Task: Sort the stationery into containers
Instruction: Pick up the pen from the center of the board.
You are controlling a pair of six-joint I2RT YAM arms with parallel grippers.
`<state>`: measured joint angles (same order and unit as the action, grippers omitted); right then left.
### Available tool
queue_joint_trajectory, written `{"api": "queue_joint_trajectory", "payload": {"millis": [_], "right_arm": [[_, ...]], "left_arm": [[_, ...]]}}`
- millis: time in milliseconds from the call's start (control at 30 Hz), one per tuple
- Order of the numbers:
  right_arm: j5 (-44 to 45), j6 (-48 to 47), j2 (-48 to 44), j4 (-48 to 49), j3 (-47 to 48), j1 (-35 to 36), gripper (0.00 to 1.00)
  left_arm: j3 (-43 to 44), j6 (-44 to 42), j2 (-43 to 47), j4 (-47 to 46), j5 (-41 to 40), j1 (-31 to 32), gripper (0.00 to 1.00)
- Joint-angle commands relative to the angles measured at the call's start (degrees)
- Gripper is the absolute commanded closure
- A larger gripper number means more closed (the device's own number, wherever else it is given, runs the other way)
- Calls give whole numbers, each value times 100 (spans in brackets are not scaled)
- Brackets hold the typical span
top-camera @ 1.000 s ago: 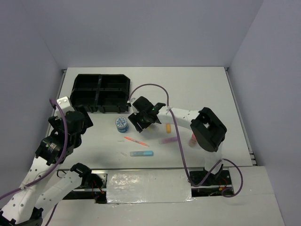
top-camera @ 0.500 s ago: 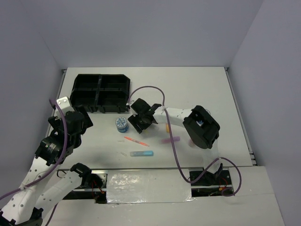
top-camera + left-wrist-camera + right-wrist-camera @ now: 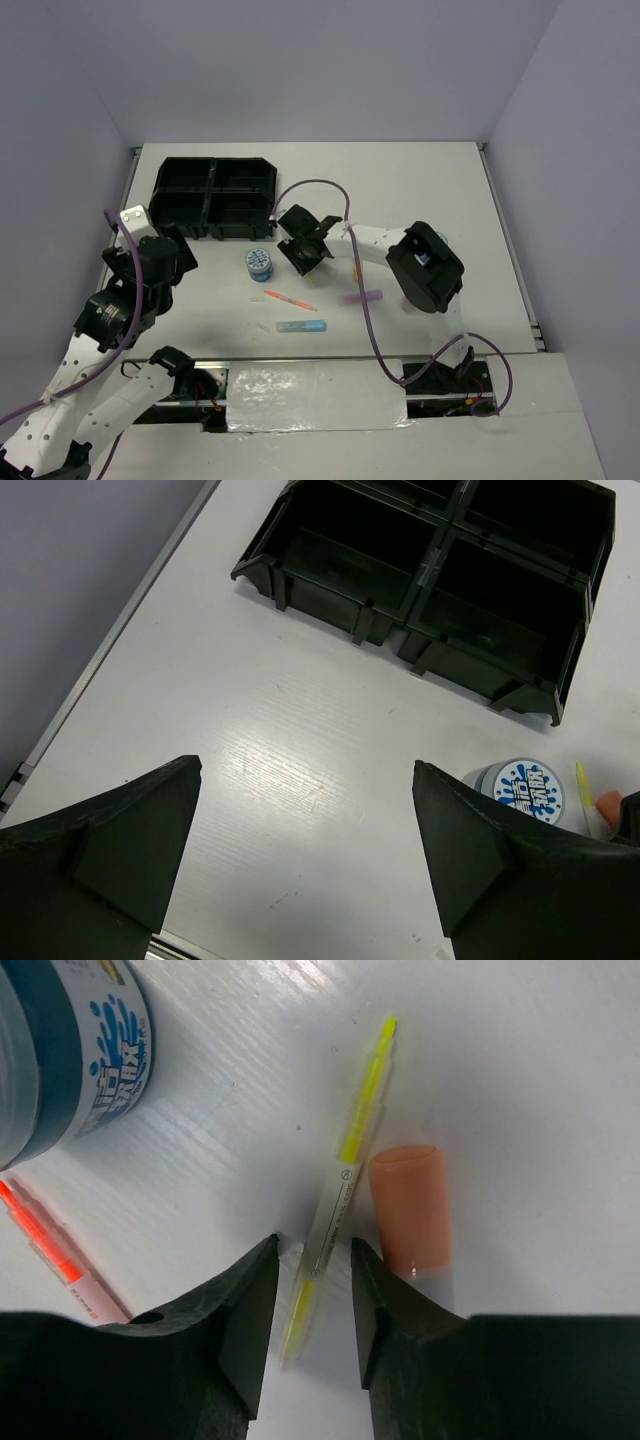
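Right gripper (image 3: 312,1250) at bottom centre, black fingers (image 3: 245,1330) coming up from the bottom edge. Jaws partly apart and straddling the yellow pen (image 3: 345,1165), with a slim gap on each side and no clear contact. The pen lies flat on the white table (image 3: 520,1080), running diagonally from upper right of centre down to between the fingers. Orange highlighter (image 3: 410,1210) sits just right of the pen, almost touching, its lower end hidden by the right finger. Blue-white tub is in the upper left corner, cropped. Pink pen (image 3: 50,1255) is at the left edge, lower left, partly hidden.
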<state>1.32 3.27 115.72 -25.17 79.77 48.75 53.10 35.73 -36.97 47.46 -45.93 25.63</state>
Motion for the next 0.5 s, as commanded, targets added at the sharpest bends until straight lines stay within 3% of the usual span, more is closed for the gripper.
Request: {"api": "queue_joint_trajectory", "payload": {"millis": [0,100,167,333,467], "right_arm": [[-106,-2,310,-137,188,-50,62],[-272,7,372,-216,206,-68,80],[-387,7,381,-217,189,-85,99],[-554,51,223,-120,13,-103,100],[-712,287,-460,12,-84,-103,100]], "left_arm": [[-2,-162,41,-202,5,-31,1],[-2,-162,32,-202,5,-31,1],[-10,-162,41,-211,5,-23,1],[-2,-171,58,-211,14,-31,1],[86,-101,58,-97,-38,-31,1]]}}
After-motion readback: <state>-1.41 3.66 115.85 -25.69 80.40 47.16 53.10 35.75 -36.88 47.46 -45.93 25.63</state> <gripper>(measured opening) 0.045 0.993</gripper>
